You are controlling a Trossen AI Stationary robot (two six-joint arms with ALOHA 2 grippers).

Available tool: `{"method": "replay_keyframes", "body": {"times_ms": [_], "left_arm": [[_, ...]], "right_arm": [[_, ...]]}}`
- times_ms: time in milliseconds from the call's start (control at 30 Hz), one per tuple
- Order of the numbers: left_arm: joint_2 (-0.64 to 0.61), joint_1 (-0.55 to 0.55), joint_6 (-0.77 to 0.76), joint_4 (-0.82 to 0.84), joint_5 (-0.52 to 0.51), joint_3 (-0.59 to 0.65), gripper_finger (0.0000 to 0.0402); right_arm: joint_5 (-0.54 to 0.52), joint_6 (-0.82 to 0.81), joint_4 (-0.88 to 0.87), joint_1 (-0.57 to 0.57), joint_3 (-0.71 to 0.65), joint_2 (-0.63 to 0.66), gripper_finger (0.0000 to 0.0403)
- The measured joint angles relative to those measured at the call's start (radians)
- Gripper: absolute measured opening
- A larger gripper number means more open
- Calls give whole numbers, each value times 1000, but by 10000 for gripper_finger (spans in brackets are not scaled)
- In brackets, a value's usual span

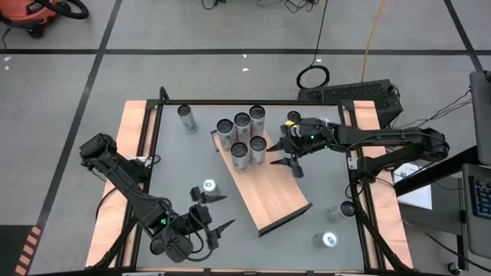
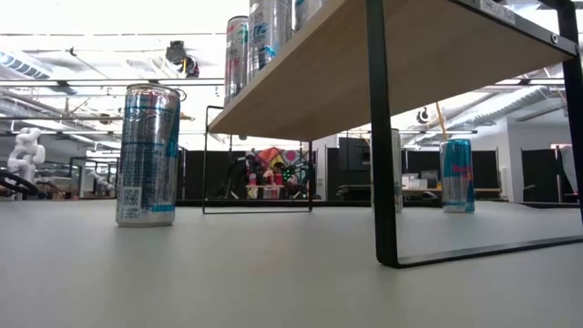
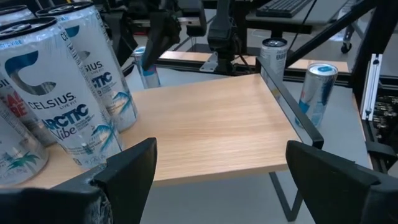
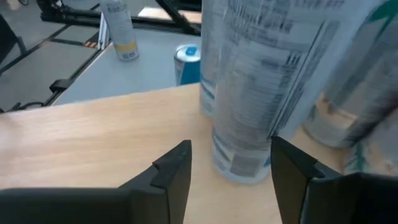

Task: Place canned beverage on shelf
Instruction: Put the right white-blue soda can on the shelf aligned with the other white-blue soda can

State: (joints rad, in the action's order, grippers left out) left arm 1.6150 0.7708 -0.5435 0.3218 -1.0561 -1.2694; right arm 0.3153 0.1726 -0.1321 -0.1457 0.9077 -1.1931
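Note:
The shelf (image 1: 272,195) is a light wood board on a black frame and lies slantwise across the table's middle. Several silver cans (image 1: 242,138) stand bunched on its far left end. My right gripper (image 1: 282,157) is partly open, level with these cans, on their right. Its fingers (image 4: 177,165) point at the base of the nearest can (image 4: 239,124), which stands upright on the board. My left gripper (image 1: 219,213) hangs open off the shelf's near left side with nothing between its fingers, facing the board (image 3: 211,124) and the bunched cans (image 3: 68,93). My right gripper comes at the nearest can's lower part (image 4: 264,155) nearly level, from the table's right. One finger (image 4: 292,168) overlaps the can's edge in the wrist view. I cannot tell whether either finger touches it.
Loose cans stand on the grey table: one at the far left (image 1: 186,119), a blue-topped one (image 1: 209,186) beside my left gripper, one at the far right (image 1: 293,119), two near the right edge (image 1: 345,208) (image 1: 330,240). The shelf's black leg (image 2: 383,137) stands near the low camera.

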Motion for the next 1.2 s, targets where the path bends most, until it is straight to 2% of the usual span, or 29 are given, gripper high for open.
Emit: {"method": "replay_keyframes", "body": {"times_ms": [567,733,1200], "left_arm": [[0,-2,-1,1,2,0,350],[0,-2,-1,2,6,0,350],[0,-2,-1,2,6,0,350]], "right_arm": [[5,-8,-33,4,0,-19,150],[55,-16,-20,4,0,-19,150],[54,14,-6,4,0,-19,150]]}}
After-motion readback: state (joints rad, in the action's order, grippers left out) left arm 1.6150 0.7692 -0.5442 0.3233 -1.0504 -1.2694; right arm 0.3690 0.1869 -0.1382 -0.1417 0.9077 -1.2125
